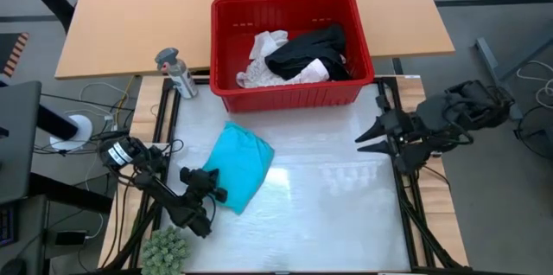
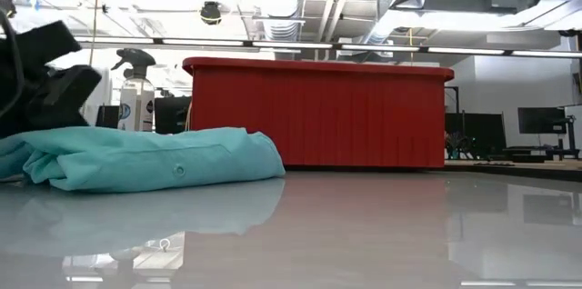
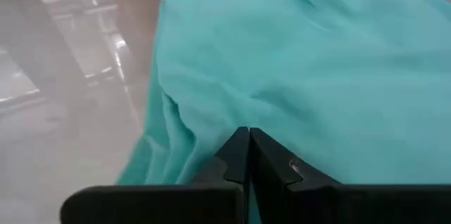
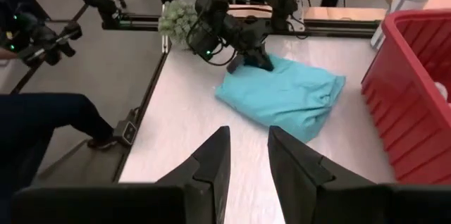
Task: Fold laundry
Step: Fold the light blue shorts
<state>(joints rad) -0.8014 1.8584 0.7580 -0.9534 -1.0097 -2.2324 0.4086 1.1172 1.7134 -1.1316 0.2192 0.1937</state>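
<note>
the teal garment (image 1: 243, 167) is laid on the worktop (image 1: 337, 214) before the red basket (image 1: 226, 50). the left pincer (image 1: 214, 190), fully closed, is pressed at its near edge; the right pincer (image 1: 361, 139), partly open and empty, is kept well apart.

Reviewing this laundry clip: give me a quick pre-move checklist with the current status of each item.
1. Left gripper at the teal garment's edge, fingers shut: ok.
2. Cloth actually pinched between the left fingers: cannot tell.
3. Right gripper open, holding nothing, apart from the garment: ok.
4. Teal garment flat: ok, folded into a compact rectangle.
5. Red basket holds black garment and white garments: ok.
6. Green plant apart from the cloth: ok.
</note>
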